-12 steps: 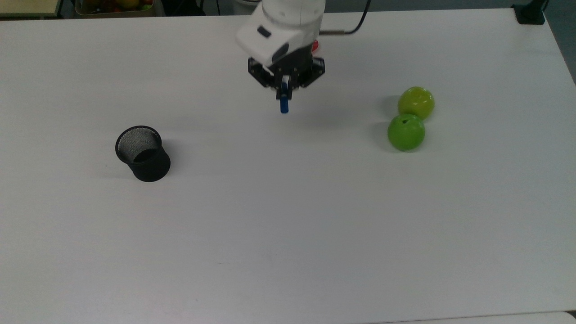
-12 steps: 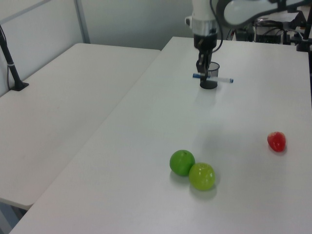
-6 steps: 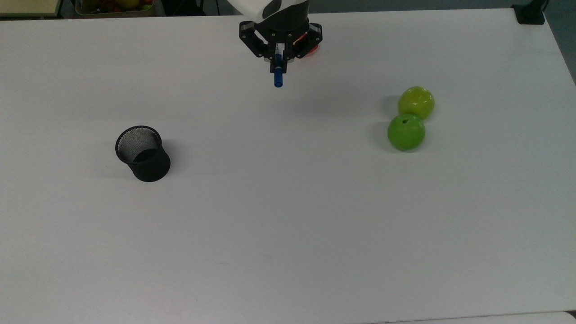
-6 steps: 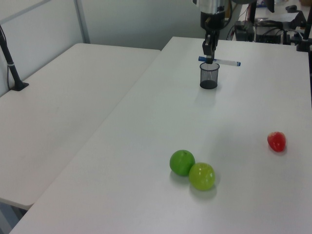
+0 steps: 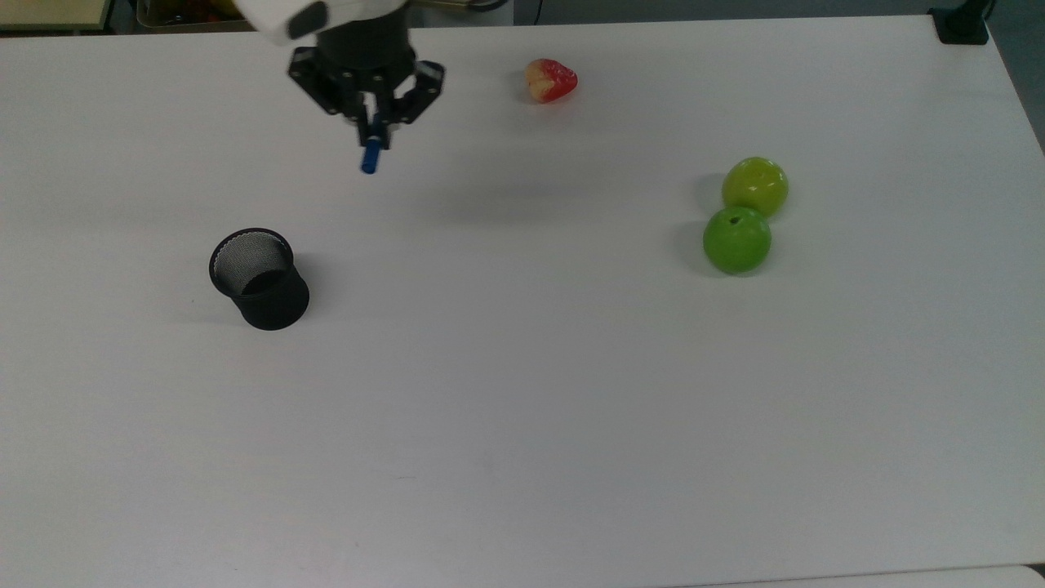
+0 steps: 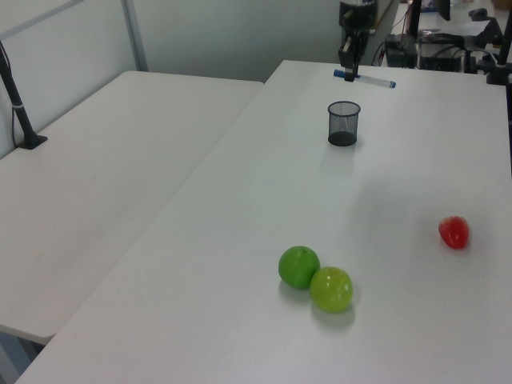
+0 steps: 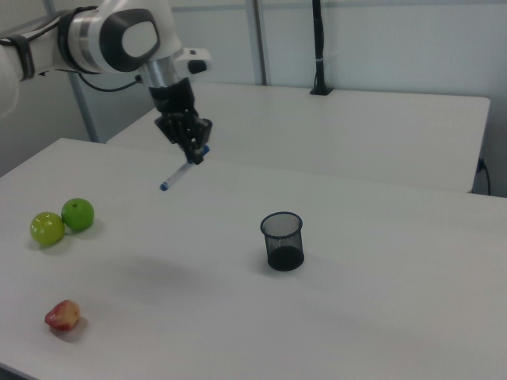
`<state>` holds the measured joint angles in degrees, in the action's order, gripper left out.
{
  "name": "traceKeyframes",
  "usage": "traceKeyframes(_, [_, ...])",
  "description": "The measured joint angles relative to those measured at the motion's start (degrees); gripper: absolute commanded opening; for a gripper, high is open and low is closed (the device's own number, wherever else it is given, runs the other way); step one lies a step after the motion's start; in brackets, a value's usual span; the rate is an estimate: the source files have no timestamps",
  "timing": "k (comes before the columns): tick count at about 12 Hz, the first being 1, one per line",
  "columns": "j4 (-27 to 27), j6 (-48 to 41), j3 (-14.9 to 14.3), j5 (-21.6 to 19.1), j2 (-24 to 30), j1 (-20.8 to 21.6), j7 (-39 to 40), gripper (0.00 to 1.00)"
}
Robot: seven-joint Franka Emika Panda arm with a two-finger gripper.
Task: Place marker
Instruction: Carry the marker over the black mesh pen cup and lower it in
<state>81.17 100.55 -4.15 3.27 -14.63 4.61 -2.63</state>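
Gripper (image 5: 375,131): raised above the table (image 5: 522,408), fingers clamped on the marker; seen also in the left view (image 6: 349,70) and in the right view (image 7: 195,153).
Marker (image 5: 371,155): held near one end, roughly level in the air, clear of the table; in the left view (image 6: 370,79) its barrel sticks out from the fingers to the left view's right; in the right view (image 7: 176,176) it slopes down from the fingers to the right view's left.
Cup (image 5: 260,279): black mesh, upright on the table, below the gripper and to the top view's left, well apart from it; in the left view (image 6: 343,123) farther from the camera than the gripper.
Strawberry (image 5: 550,80): red, on the table, off to the top view's right of the gripper, about level with it.
Apples: two green ones, touching, far to the top view's right of the gripper; the yellower one (image 5: 755,186) lies beyond the darker one (image 5: 736,239).
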Motion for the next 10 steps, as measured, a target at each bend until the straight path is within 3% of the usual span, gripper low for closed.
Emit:
traceKeyframes(5, [1.8, 15.43, -1.41, -0.1, -1.63, -5.3, 0.31, 0.14])
traceKeyframes(10, [6.75, 30.01, -1.47, 0.45, -1.79, -6.61, 0.34, 0.13])
